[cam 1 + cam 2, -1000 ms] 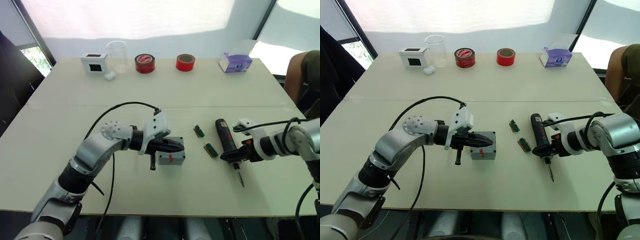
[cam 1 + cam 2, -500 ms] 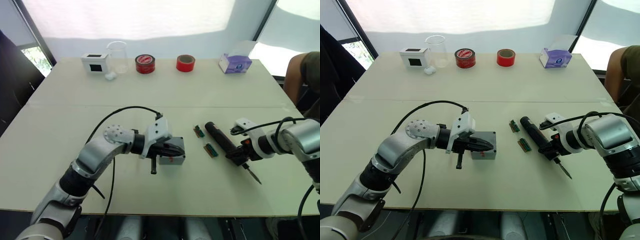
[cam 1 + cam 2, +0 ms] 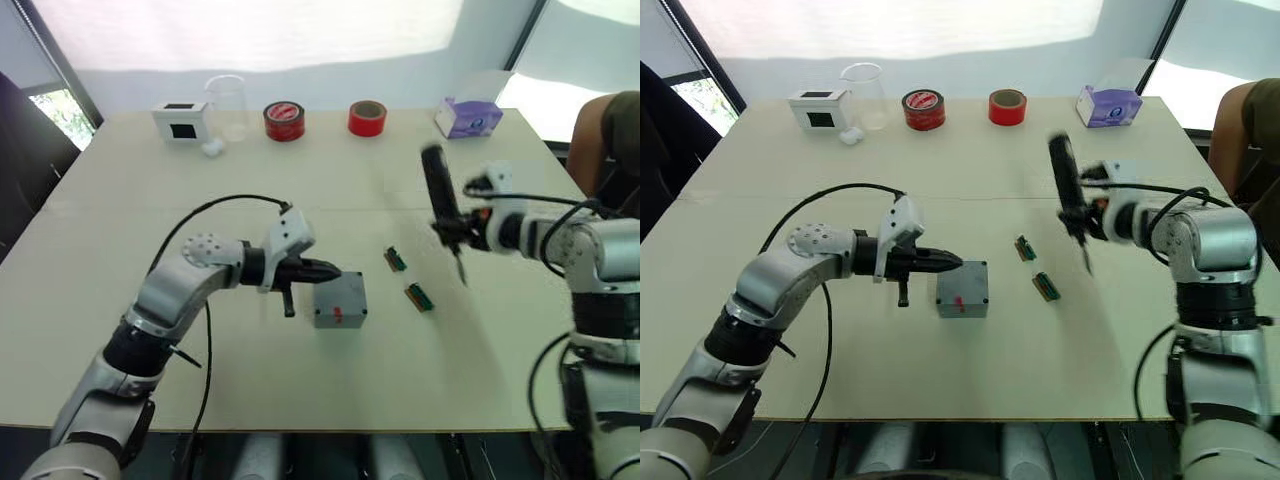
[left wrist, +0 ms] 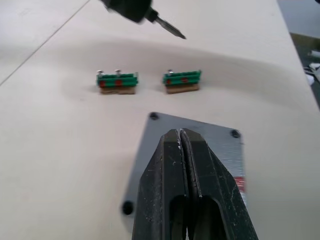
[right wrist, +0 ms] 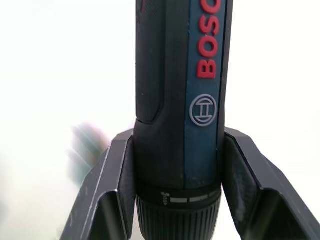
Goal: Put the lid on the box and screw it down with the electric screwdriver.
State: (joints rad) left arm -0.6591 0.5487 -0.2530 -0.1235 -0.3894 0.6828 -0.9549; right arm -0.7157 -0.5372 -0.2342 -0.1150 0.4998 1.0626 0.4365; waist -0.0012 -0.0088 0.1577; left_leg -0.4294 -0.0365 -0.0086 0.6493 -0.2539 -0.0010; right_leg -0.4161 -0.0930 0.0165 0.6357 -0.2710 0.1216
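Note:
The grey box [image 3: 340, 301] sits mid-table with its red mark facing the near edge. The lid [image 4: 221, 146] lies on top of it, corner holes showing. My left gripper [image 3: 331, 270] is shut and empty, its tips over the lid's left edge; I cannot tell whether they touch. The black electric screwdriver [image 3: 438, 192] is held up in the air to the right of the box, nearly upright, with its bit [image 3: 460, 272] pointing down. My right gripper [image 3: 458, 233] is shut on its lower body, one finger [image 5: 116, 186] on each side.
Two green circuit strips [image 3: 396, 260] [image 3: 419, 297] lie between the box and the screwdriver. Along the far edge stand a white box with a dark window [image 3: 180, 120], a glass beaker [image 3: 228, 106], two red tape rolls [image 3: 284, 120] [image 3: 367, 117] and a purple tissue box [image 3: 468, 118]. A person [image 3: 606, 140] sits at the right.
My right gripper has lifted the screwdriver off the table and swung it upright, bit down. My left gripper has drawn back a little to the left over the box.

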